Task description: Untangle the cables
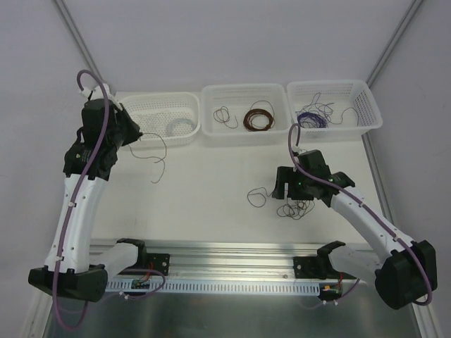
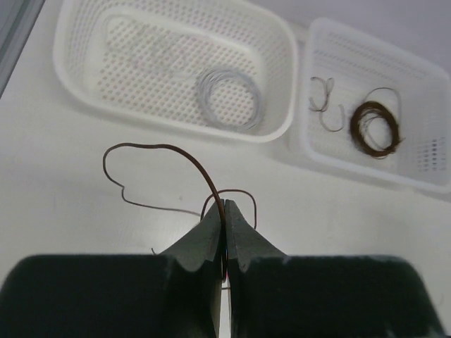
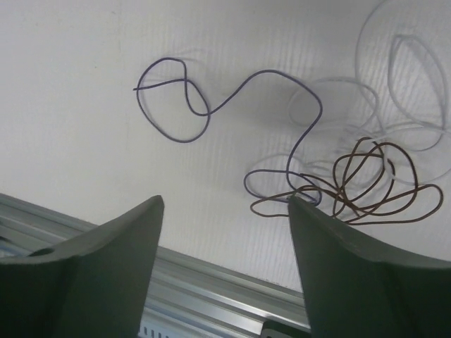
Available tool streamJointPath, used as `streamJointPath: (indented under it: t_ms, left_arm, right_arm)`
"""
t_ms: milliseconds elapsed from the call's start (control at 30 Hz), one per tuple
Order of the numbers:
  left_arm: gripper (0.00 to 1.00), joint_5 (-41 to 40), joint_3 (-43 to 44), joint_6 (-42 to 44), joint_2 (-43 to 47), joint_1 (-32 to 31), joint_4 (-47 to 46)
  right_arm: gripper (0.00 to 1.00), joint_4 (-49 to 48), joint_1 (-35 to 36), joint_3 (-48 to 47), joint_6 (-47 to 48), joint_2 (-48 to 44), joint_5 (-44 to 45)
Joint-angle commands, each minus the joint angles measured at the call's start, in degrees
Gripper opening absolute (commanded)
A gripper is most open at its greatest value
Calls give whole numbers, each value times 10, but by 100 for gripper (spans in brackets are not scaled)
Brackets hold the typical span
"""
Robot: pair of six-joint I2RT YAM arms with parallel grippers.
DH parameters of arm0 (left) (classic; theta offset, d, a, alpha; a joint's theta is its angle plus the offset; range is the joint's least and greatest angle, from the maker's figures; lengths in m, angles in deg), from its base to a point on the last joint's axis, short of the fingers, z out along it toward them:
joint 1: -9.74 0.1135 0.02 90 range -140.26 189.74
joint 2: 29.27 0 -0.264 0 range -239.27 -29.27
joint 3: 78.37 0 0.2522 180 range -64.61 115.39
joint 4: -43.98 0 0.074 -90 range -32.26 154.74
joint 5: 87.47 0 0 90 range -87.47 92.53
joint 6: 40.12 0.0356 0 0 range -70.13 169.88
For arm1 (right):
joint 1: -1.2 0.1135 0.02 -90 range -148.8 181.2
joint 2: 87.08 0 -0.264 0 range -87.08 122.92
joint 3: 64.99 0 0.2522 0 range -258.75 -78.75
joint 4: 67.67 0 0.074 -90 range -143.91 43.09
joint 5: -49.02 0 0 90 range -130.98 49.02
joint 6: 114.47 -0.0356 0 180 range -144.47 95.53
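The cables lie in a loose tangle on the table, near the right arm and well apart from the far baskets. Our right gripper hovers over them, jaws apart. Our left gripper is clamped on one dark brown wire beside the left basket. We judge the purple strand the cleanest pick: pinch its free loop and draw it left slowly. The tangle's long axis runs left to right, with the purple tail pointing left.
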Motion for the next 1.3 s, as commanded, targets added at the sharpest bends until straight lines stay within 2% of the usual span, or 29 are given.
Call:
streamJointPath:
  t_ms: [0,100,300,467,500,733,967,1067,1100,1200,1233,1267]
  left_arm:
    - [0,87,94,40,-27,-27,-8]
    - [0,111,177,60,-71,-66,-8]
    - [0,156,382,97,-200,-138,-19]
    - [0,190,500,113,-328,-156,-47]
    - [0,208,527,113,-345,-157,-58]
    - [0,242,634,126,-504,-175,-148]
    - [0,248,597,109,-608,-175,-257]
    - [7,265,594,90,-665,-176,-270]
    - [22,267,594,89,-678,-176,-272]
    - [50,254,576,94,-706,-176,-271]
    - [63,253,563,90,-695,-176,-271]
    - [68,255,545,88,-683,-176,-271]
  right_arm:
    - [82,25,24,-25,3,-44,18]
    - [90,31,32,-24,3,-74,28]
    - [99,45,35,-17,-14,-139,49]
    - [100,58,34,-5,-18,-190,61]
    - [97,60,35,-3,-18,-205,61]
    - [97,87,34,-5,-10,-232,61]
    - [97,102,35,-1,-10,-236,79]
    - [97,108,34,6,-11,-239,86]
    - [97,109,35,8,-10,-237,89]
    - [97,116,35,4,-5,-229,102]
    - [97,117,35,1,-4,-227,106]
    - [97,120,34,-1,-4,-225,117]
